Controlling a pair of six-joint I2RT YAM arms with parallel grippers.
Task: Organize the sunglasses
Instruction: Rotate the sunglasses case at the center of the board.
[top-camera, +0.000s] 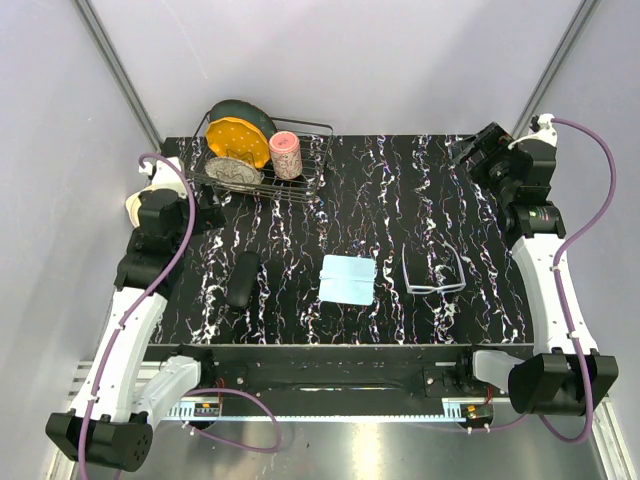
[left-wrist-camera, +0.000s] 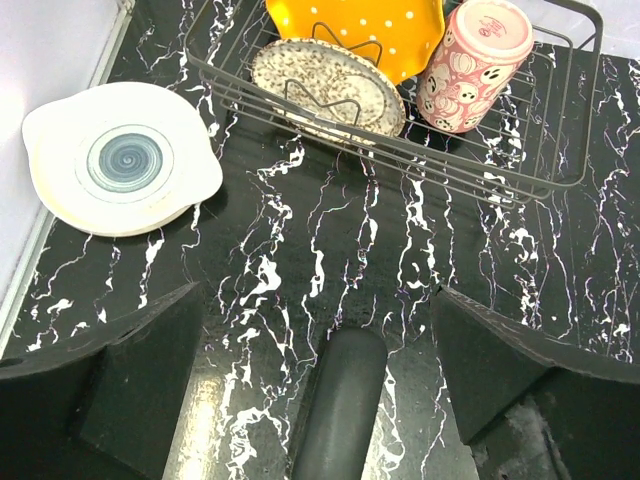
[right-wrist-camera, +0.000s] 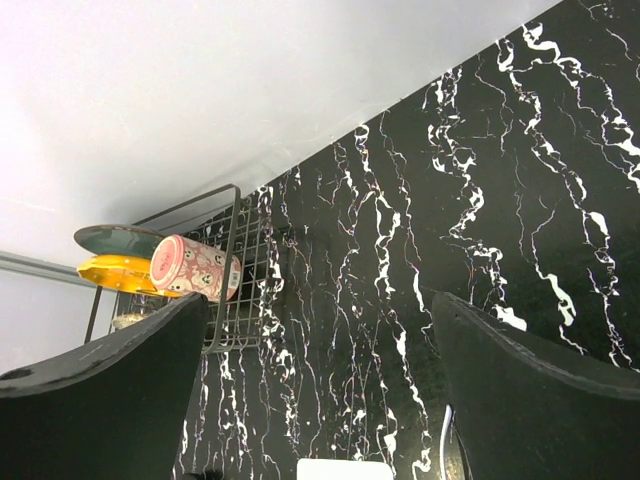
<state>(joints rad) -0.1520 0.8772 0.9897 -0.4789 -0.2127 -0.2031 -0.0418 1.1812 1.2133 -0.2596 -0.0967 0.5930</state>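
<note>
The sunglasses (top-camera: 433, 272), with a thin whitish frame and clear lenses, lie open on the black marbled table right of centre. A light-blue cloth (top-camera: 348, 279) lies at the middle, and its edge shows in the right wrist view (right-wrist-camera: 345, 470). A black oblong glasses case (top-camera: 241, 279) lies left of the cloth. In the left wrist view the case's end (left-wrist-camera: 340, 410) sits below and between my open fingers. My left gripper (left-wrist-camera: 318, 300) is open and empty, above the table near the rack. My right gripper (right-wrist-camera: 322, 300) is open and empty, high at the far right corner (top-camera: 470, 150).
A wire dish rack (top-camera: 305, 190) at the back left holds a yellow plate (left-wrist-camera: 350, 30), a speckled plate (left-wrist-camera: 325, 85) and a pink cup (left-wrist-camera: 475, 65). A white dish with a blue spiral (left-wrist-camera: 120, 160) sits at the left table edge. Grey walls enclose the table.
</note>
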